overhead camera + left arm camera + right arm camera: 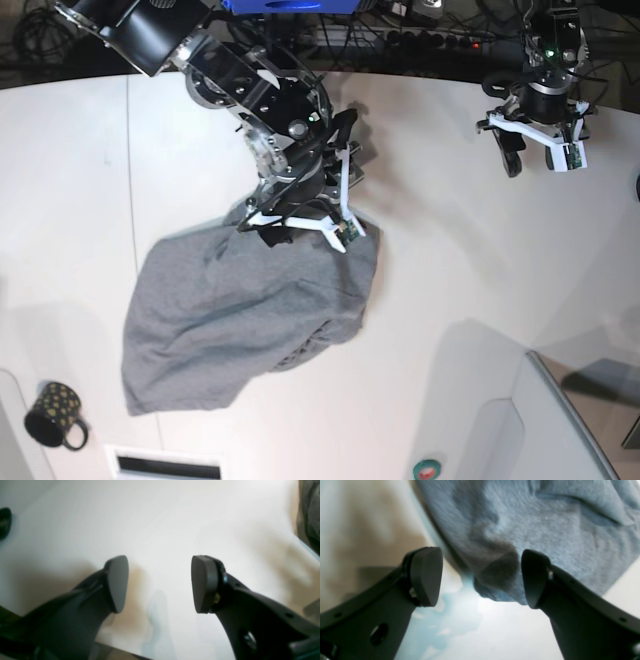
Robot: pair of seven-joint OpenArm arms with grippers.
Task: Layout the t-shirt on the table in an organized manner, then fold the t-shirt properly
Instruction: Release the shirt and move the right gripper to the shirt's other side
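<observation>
Still the laying-out step, by the look of it, with no fold begun. T-shirt (240,320) spread loosely over the middle-left of the table (450,250), rumpled rather than flat, far edge bunched under the right arm and one lower corner reaching toward the mug (52,415) near the table's front-left edge, close to it but apart. Right gripper (481,577) poised over the shirt's upper edge, jaws wide apart, a lobe of grey cloth showing in the gap but clamped by neither pad; whether the cloth touches a pad, impossible to tell from the blur. Left gripper (160,583) well away on the other side of the table, jaws likewise spread, nothing between them but bare white surface, only a dark sliver of cloth at the far corner of its wrist view. Sleeves and collar not clearly readable from above, so orientation of the garment uncertain. Next move, as a judgement: a fresh pinch on two outer points of the shirt, probably one per arm, then a pull apart to draw the wrinkles out before any folding. Calls for the left arm to travel across to the cloth first, and for each pinch to catch a single layer at an edge rather than a bunched heap. Risk of dragging the whole shirt toward the mug instead of flattening it.
</observation>
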